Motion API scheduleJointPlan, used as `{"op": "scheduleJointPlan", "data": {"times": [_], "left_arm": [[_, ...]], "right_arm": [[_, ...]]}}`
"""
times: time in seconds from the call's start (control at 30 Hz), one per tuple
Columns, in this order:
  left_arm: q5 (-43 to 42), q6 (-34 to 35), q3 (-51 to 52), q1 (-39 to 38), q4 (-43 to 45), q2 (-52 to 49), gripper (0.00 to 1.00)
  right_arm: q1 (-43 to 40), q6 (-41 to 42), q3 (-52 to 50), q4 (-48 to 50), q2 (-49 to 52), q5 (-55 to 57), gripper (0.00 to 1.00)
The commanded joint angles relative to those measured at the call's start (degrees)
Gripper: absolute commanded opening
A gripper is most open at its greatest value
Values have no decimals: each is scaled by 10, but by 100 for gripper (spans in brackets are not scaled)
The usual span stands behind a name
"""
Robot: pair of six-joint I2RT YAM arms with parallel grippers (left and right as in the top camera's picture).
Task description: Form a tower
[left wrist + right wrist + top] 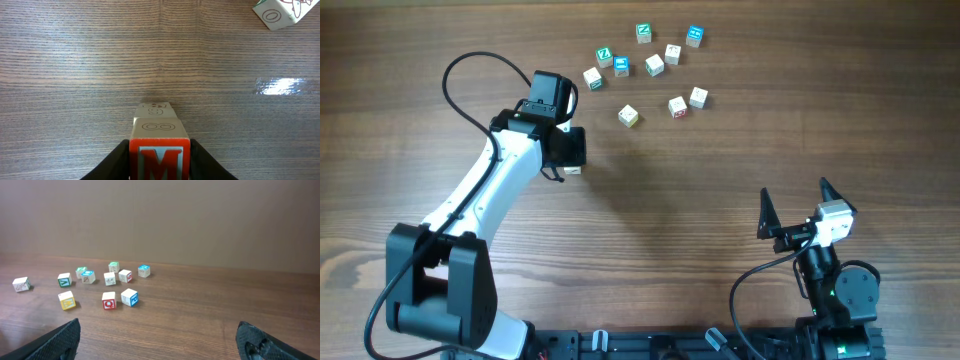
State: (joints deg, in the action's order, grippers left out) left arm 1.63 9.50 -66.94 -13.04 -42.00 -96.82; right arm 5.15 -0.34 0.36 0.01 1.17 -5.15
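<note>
tower (159, 125) in left claw (159, 150) (snugly)

The table (740, 170) is viewed from overhead, the tower (156, 122) closely from the left wrist; loose cubes (650, 65) (far edge) are shared by overhead and right wrist.

From overhead, the left gripper (568, 152) hides nearly all of the tower (572, 170), so we cannot count its cubes. The left wrist view's bottom edge cuts off the red M cube (160, 157) and the fingers (114, 164) flanking it; 1 loose cube (277, 14) is clipped at top right. Seen from the right wrist, the prints on most scattered cubes (108, 300) are too small for us to read.
</note>
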Motion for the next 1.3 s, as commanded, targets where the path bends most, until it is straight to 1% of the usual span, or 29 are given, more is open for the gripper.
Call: {"op": "scheduleJointPlan", "data": {"times": [0.0, 0.1, 0.53, 0.7, 0.8, 1.13, 1.23, 1.27], "left_arm": [[-2, -3, -8, 0, 2, 10, 35], [9, -3, -8, 0, 1, 10, 36], [9, -16, -8, 0, 0, 10, 36], [9, -16, -8, 0, 0, 10, 31], [9, -16, -8, 0, 0, 10, 31], [17, -13, -8, 0, 0, 10, 35], [17, -13, -8, 0, 0, 10, 39], [17, -14, -8, 0, 0, 10, 42]], "right_arm": [[-2, -8, -1, 3, -2, -9, 100], [-2, -8, -1, 3, -2, -9, 100], [-2, -8, -1, 3, -2, -9, 100], [-2, -8, -1, 3, -2, -9, 100], [-2, -8, -1, 3, -2, -9, 100], [-2, -8, -1, 3, -2, -9, 100], [-2, -8, -1, 3, -2, -9, 100], [-2, -8, -1, 3, -2, -9, 100]]}}
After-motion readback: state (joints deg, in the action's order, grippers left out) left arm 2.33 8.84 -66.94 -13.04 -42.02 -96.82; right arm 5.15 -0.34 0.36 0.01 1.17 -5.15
